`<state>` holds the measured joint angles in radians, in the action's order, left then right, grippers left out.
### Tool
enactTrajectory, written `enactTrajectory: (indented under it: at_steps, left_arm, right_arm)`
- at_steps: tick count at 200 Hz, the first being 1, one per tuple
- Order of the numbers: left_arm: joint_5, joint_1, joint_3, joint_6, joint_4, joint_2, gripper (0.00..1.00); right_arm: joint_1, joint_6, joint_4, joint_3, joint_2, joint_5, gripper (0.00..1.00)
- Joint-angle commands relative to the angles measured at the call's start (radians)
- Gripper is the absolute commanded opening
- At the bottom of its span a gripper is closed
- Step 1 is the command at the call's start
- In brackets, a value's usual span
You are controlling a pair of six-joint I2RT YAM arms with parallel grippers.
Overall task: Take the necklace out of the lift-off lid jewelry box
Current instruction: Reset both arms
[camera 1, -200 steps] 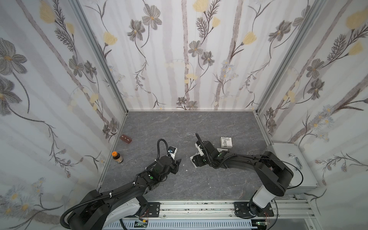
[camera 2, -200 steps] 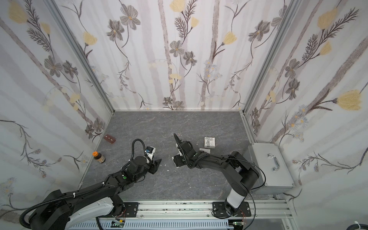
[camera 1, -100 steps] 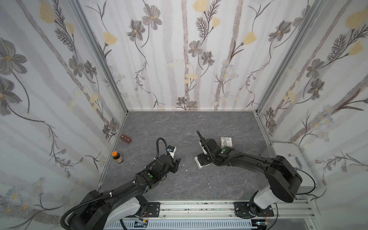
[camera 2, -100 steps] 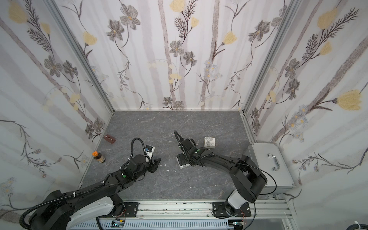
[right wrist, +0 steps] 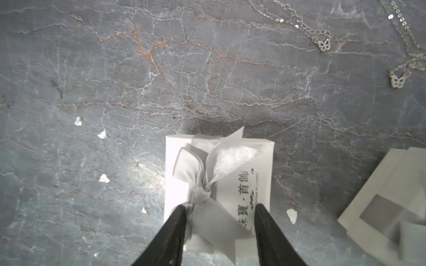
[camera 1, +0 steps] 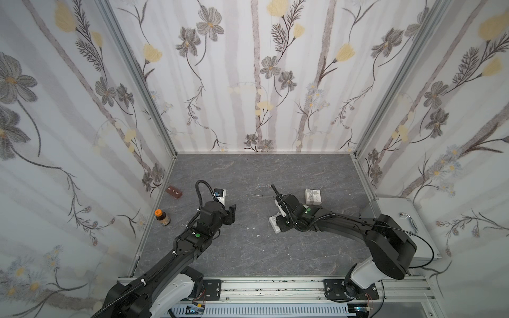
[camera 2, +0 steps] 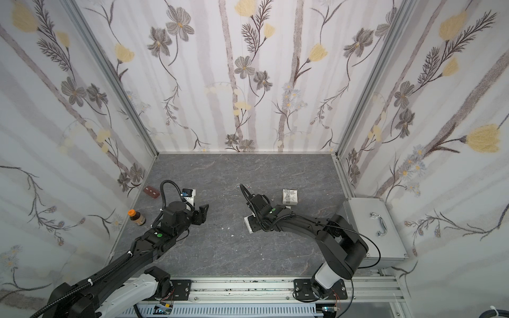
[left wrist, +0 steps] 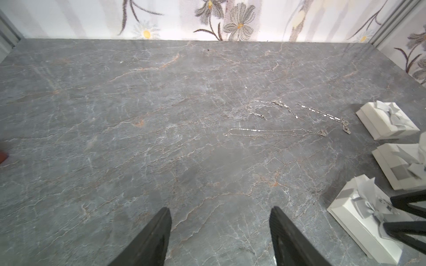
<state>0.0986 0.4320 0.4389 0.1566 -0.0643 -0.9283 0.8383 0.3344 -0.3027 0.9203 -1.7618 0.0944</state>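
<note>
The white lift-off lid jewelry box point(right wrist: 265, 175) sits shut on the grey table, with a grey ribbon bow point(right wrist: 202, 170) on its lid. The necklace is hidden. My right gripper point(right wrist: 219, 206) hangs over the lid with its jaws apart either side of the bow's tail. One finger point(right wrist: 177, 221) touches the ribbon. In both top views the box point(camera 1: 272, 223) point(camera 2: 248, 223) peeks out under the right gripper point(camera 1: 282, 223) point(camera 2: 257, 224). My left gripper point(left wrist: 220, 208) point(camera 1: 231, 210) stands open and empty over bare table to the left.
Silver chains point(left wrist: 276, 132) with butterfly pendants point(right wrist: 323, 45) lie loose on the table behind the box. More white bowed boxes point(left wrist: 387, 124) point(left wrist: 401, 165) point(camera 1: 312, 196) stand nearby. A brown bottle point(camera 1: 162, 217), a brown block point(camera 1: 174, 192) and a grey metal case point(camera 1: 399, 220) line the sides. White scraps point(right wrist: 103, 178) dot the table.
The right arm has shifted over the box and its jaws have narrowed round the bow. The left jaws have opened a little wider; the left arm has moved clearly to the left.
</note>
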Motion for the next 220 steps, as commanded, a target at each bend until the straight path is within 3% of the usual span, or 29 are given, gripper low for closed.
enactTrajectory:
  at_steps: [1,57,80,100,138,167,183,200,220]
  left_arm:
    - [-0.022,-0.03,0.011,-0.007,0.029,0.017,0.7]
    - [0.0,-0.096,0.012,-0.015,0.026,0.05,0.73]
    - [0.066,-0.135,-0.008,-0.058,-0.03,0.032,0.76]
    - [0.092,-0.182,-0.025,-0.091,-0.098,0.007,0.79]
    - [0.056,-0.299,-0.099,-0.106,-0.315,-0.091,0.87]
    - [-0.013,-0.406,-0.14,-0.068,-0.542,-0.258,0.89]
    - [-0.025,-0.436,-0.108,-0.06,-0.585,-0.326,0.91]
    - [-0.013,-0.448,-0.108,-0.084,-0.7,-0.401,0.92]
    - [-0.021,-0.472,-0.123,-0.076,-0.83,-0.487,0.93]
  right_arm:
    - [0.007,0.0,-0.005,0.006,-0.038,0.008,0.46]
    - [0.009,0.008,-0.025,-0.003,-0.037,0.027,0.43]
    - [-0.015,0.0,0.005,0.005,0.037,-0.019,0.51]
    - [-0.054,-0.013,0.053,0.009,0.13,-0.094,0.68]
    - [-0.263,-0.072,0.208,-0.046,0.349,-0.175,0.85]
    - [-0.444,-0.097,0.397,-0.155,0.498,-0.112,0.93]
    - [-0.533,-0.124,0.48,-0.221,0.535,-0.05,0.99]
    - [-0.604,-0.159,0.577,-0.297,0.549,0.048,1.0]
    - [-0.703,-0.168,0.726,-0.413,0.568,0.074,1.0]
